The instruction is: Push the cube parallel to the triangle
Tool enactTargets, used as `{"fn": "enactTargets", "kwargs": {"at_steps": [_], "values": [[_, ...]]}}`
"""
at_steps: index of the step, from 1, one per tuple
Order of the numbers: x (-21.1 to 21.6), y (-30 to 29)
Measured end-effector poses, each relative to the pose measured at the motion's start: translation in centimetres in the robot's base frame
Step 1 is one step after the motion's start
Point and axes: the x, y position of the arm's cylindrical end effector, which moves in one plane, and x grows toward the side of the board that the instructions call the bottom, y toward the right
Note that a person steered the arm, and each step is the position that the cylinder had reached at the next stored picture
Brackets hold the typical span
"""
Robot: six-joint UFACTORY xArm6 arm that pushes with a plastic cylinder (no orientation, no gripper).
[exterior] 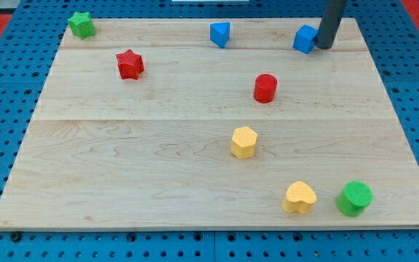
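The blue cube sits near the view's top right of the wooden board. The blue triangle lies to its left, near the top edge, at about the same height in the view. My tip stands right against the cube's right side, touching or nearly touching it. The rod rises out of the view's top.
A green star sits at the top left corner and a red star below it. A red cylinder is right of centre, a yellow hexagon below it. A yellow heart and a green cylinder lie at the bottom right.
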Motion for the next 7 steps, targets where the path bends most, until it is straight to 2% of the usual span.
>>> {"fn": "enactTargets", "kwargs": {"at_steps": [2, 4, 7], "values": [[0.0, 0.2], [4.5, -1.9], [3.7, -23.3]]}}
